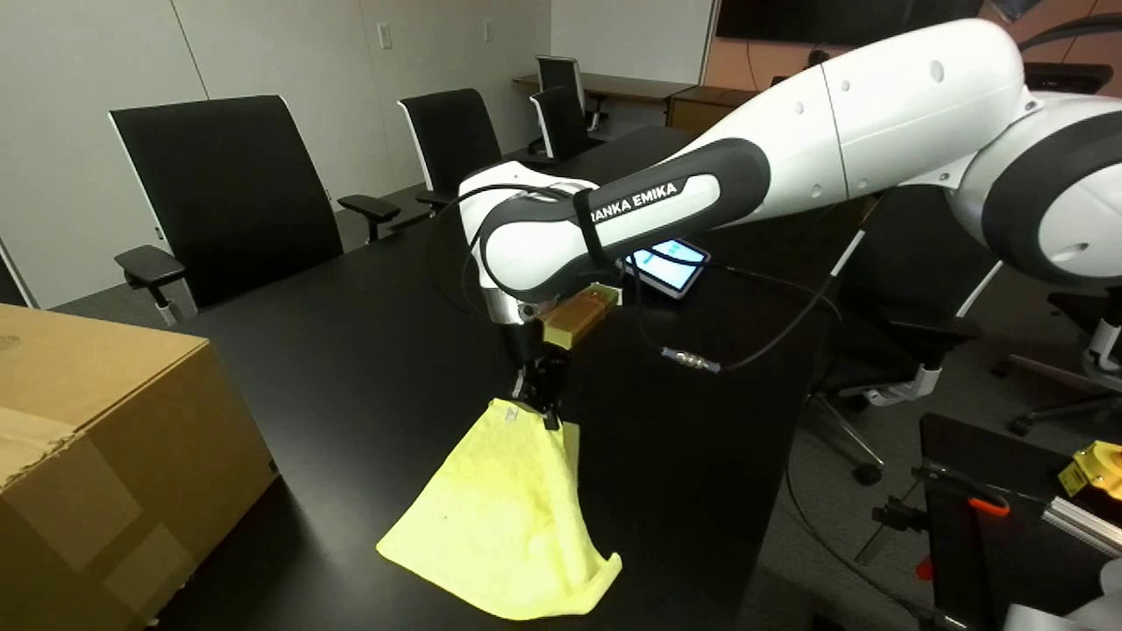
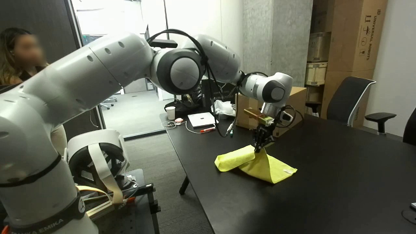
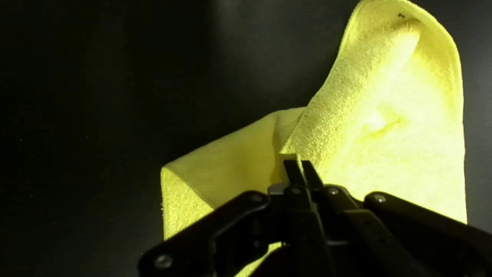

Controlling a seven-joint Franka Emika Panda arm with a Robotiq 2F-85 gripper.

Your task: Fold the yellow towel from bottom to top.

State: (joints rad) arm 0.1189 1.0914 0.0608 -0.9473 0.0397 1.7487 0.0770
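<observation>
The yellow towel lies creased and partly doubled over on the black table, showing in both exterior views (image 1: 491,517) (image 2: 234,159) and in the wrist view (image 3: 415,154). My gripper shows in both exterior views (image 1: 549,421) (image 2: 257,150) and in the wrist view (image 3: 301,167). It is shut on the towel, with a thin strip of cloth pinched between its fingertips. The held part is raised into a peak; the rest lies on the table. In an exterior view, one flap is folded over at the towel's far left. The fingers hide part of the cloth under them.
A cardboard box (image 1: 140,491) stands on the table (image 1: 684,508) beside the towel. A lit tablet (image 1: 671,267) lies behind the arm. A white cup (image 2: 171,113), a red marker (image 2: 208,129), a silver laptop (image 2: 202,119) and a white bag (image 2: 224,107) stand near the table's end.
</observation>
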